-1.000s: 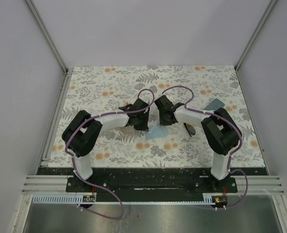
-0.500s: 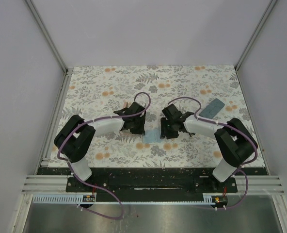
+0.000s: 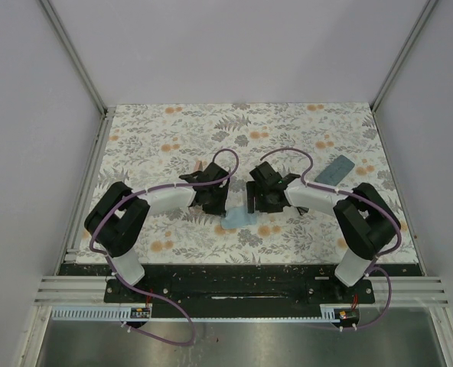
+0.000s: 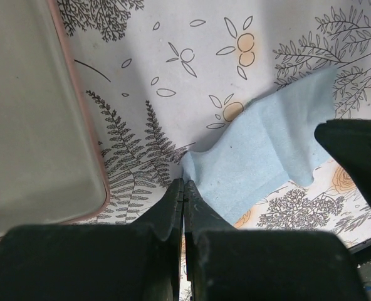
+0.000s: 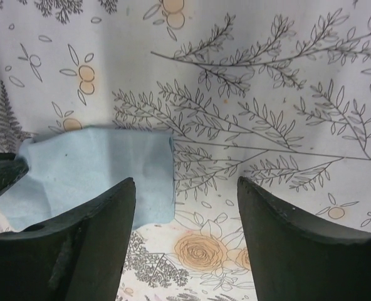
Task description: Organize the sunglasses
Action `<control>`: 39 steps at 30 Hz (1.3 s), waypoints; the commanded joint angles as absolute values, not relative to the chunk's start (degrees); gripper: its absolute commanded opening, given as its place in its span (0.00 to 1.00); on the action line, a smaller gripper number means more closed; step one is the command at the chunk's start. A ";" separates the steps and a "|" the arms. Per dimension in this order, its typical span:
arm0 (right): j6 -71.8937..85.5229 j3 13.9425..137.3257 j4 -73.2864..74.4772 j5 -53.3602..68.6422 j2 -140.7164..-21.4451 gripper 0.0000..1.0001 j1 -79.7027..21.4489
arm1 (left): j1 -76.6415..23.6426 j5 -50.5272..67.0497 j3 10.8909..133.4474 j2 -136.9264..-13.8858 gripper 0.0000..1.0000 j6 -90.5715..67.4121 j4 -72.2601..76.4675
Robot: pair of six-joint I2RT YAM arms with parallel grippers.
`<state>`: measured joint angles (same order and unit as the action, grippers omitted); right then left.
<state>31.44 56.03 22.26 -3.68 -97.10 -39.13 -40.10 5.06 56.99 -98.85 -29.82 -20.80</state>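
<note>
Left gripper (image 4: 184,188): fingers pressed together, tips at a corner of the light blue cloth (image 4: 267,157); cannot tell whether fabric is nipped. Pink-rimmed case (image 4: 35,113) lies just beside it. Right gripper (image 5: 187,188): spread wide, holding nothing, one finger over the cloth's edge. Blue-grey case (image 3: 335,169) lies far right on the floral table (image 3: 173,130). Sunglasses: partly visible on the table by the right gripper, mostly hidden by it.

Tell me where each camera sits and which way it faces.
Top external: above and behind the bases, looking down on the table; left arm and right arm show whole.
Left wrist: looks down past the shut left gripper at the blue cloth and a pink-rimmed case.
Right wrist: looks down through the open right gripper at the table.
Shared: the cloth, in all three.
</note>
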 commanded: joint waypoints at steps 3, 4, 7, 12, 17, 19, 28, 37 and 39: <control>28.66 59.76 25.31 -11.33 -102.30 0.73 -41.83 | -39.38 3.87 60.03 -97.29 0.00 -28.30 -22.06; 28.48 60.29 25.40 -11.77 -102.83 0.73 -42.01 | -39.20 4.22 60.29 -97.21 0.00 -28.21 -22.06; 28.21 61.17 25.49 -12.48 -104.23 0.71 -42.63 | -38.94 4.39 61.52 -97.82 0.00 -27.69 -22.67; 27.60 62.22 25.66 -14.41 -105.73 0.68 -44.47 | -38.76 4.48 63.02 -98.52 0.00 -27.33 -23.29; 26.46 63.46 26.72 -16.17 -107.66 0.66 -46.84 | -38.67 4.75 63.11 -98.52 0.00 -27.42 -23.47; 26.46 63.37 26.89 -15.91 -108.37 0.65 -47.90 | -38.67 4.83 63.02 -98.26 0.00 -27.51 -23.47; 27.25 62.93 28.12 -16.26 -112.93 0.55 -50.18 | -38.58 5.18 63.02 -98.44 0.00 -27.33 -23.47; 30.14 60.74 26.90 -12.48 -116.54 0.35 -52.03 | -38.50 4.92 62.49 -97.91 0.00 -27.69 -23.29; 30.93 60.38 26.63 -12.13 -116.81 0.33 -52.73 | -38.50 4.92 62.23 -97.91 0.00 -27.86 -23.29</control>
<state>27.24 65.93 24.95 -19.20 -107.92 -49.93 -38.57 4.93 61.12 -98.85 -28.29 -24.34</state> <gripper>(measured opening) 0.346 0.013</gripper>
